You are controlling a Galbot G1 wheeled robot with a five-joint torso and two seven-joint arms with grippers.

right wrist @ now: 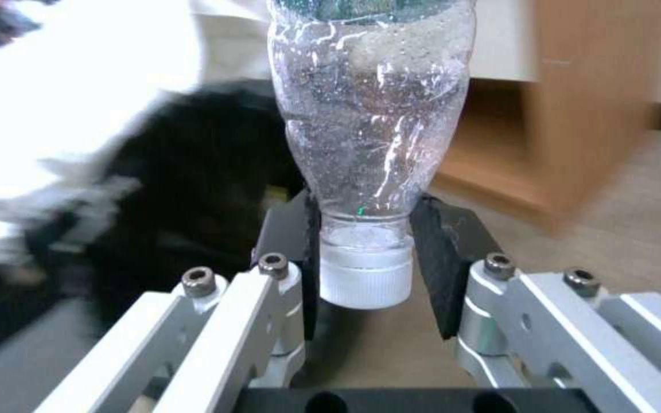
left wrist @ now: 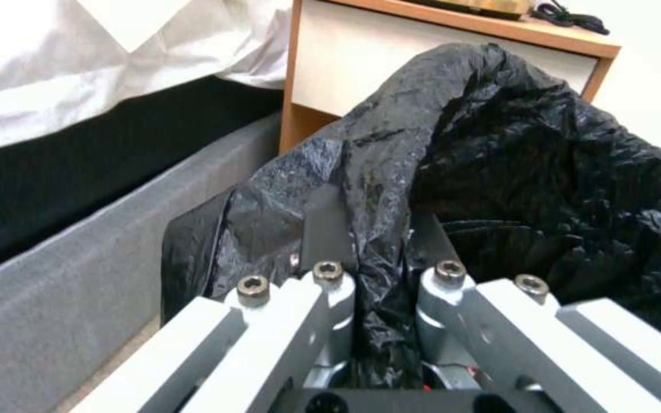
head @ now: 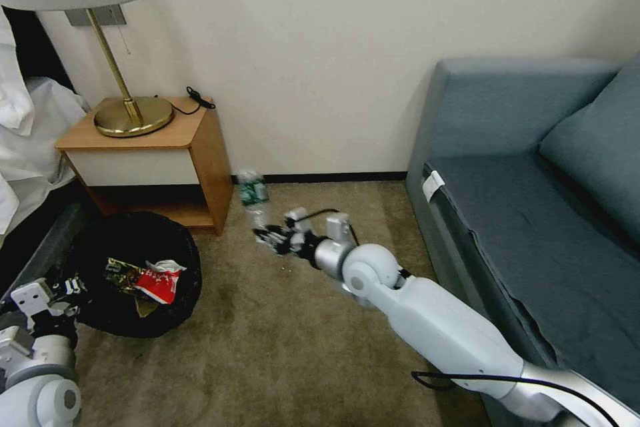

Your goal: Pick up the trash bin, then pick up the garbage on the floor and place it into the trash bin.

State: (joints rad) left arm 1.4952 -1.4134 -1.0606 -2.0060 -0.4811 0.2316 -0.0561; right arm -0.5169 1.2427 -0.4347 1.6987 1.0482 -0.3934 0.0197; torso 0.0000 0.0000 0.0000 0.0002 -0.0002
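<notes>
Bin-filling step in hand. The bottle (right wrist: 369,120) is clamped at its neck in the right tool (right wrist: 369,261), beside the trash bin (head: 137,267), whose rim is pinched by the left tool (left wrist: 380,241). Carry over the bin is judged necessary.

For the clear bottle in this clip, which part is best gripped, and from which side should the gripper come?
Grip the bottle at its neck, just above the white cap, coming from the cap end, as the right gripper does now. The neck is the narrowest, stiffest part and fits between the pads, while the wider, thin clear body would likely crumple or slip.
</notes>
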